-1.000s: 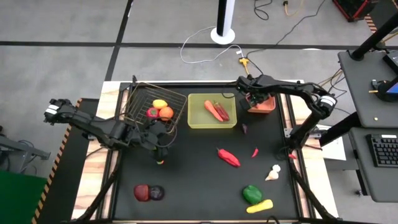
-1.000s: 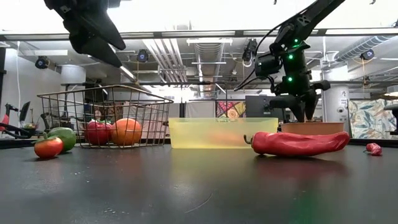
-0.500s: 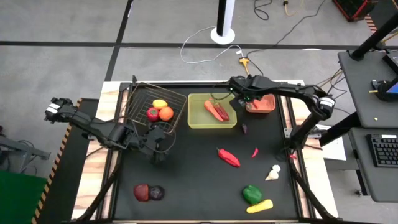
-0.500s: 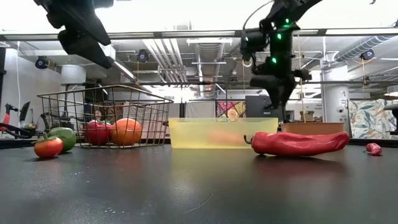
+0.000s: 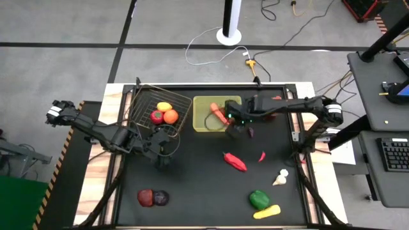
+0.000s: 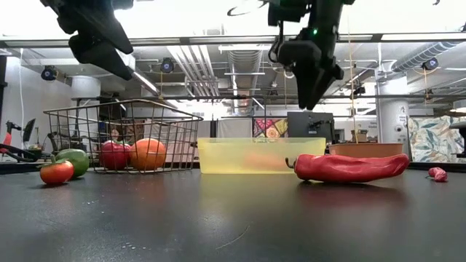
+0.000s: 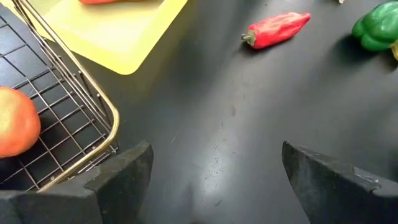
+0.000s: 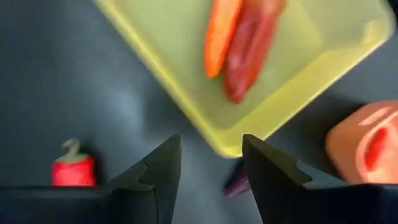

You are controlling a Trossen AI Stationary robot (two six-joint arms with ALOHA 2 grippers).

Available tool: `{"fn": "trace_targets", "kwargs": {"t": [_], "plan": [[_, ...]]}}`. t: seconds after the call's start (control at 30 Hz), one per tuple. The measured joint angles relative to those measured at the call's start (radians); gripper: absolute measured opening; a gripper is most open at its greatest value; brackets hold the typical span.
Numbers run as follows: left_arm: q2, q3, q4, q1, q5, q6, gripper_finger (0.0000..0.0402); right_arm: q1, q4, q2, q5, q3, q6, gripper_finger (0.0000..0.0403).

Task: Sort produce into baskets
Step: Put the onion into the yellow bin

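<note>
Table [image 5: 192,185], black top, carries everything; my two arms reach in from either side.

Wire basket [image 5: 144,102] at the far left holds a yellow piece, a red one and an orange one; yellow tray [image 5: 199,124] just beside it holds a carrot [image 8: 219,34] and a dark red piece laid alongside; salmon bin [image 8: 364,146] sits beyond the tray's far corner, something red inside it.

My left pincer [image 5: 164,153] hangs over bare table just off the wire basket's near corner; fingers spread wide, nothing between them. My right pincer [image 5: 233,128] hovers above the tray's near right corner; fingers part-way apart, nothing pinched.

Loose produce on the table: long red pepper [image 5: 235,161] in front of the tray; green pepper [image 5: 258,199] and a yellow piece [image 5: 267,211] touching it at the near edge; a dark red pair [image 5: 152,198] near left; garlic [image 5: 280,178] near right; small red chili [image 5: 262,156]; small purple piece [image 5: 251,132] just beside my right pincer.

Judgement: sorting well short of half done.

Risks: the purple piece lies close to the tray's corner; a low descent could strike the rim and shove the tray, or nudge the piece underneath; the long pepper is rounded, likely to roll from an off-centre pinch; left pincer sits close to the basket wires, a swing could snag them.
</note>
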Motion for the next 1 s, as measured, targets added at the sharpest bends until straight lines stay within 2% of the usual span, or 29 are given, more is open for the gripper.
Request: {"fn": "trace_targets", "kwargs": {"t": [0.2, 0.37, 0.73, 1.0], "plan": [[0.000, 0.000, 0.001, 0.000, -0.003, 0.006, 0.0336, 0.114, 0.000, 0.000, -0.086, -0.002, 0.133, 0.0185], [0.000, 0.000, 0.015, 0.000, -0.051, 0.048, 0.0336, 0.203, -0.011, 0.000, -0.155, -0.004, 0.288, 0.0209], [0.000, 0.000, 0.179, 0.000, -0.056, 0.309, 0.0336, 0.438, -0.214, 0.000, -0.313, -0.008, 0.683, 0.0266], [0.000, 0.000, 0.234, 0.002, -0.056, 0.413, 0.0336, 0.596, -0.271, 0.000, -0.334, -0.019, 0.974, 0.0289]]}}
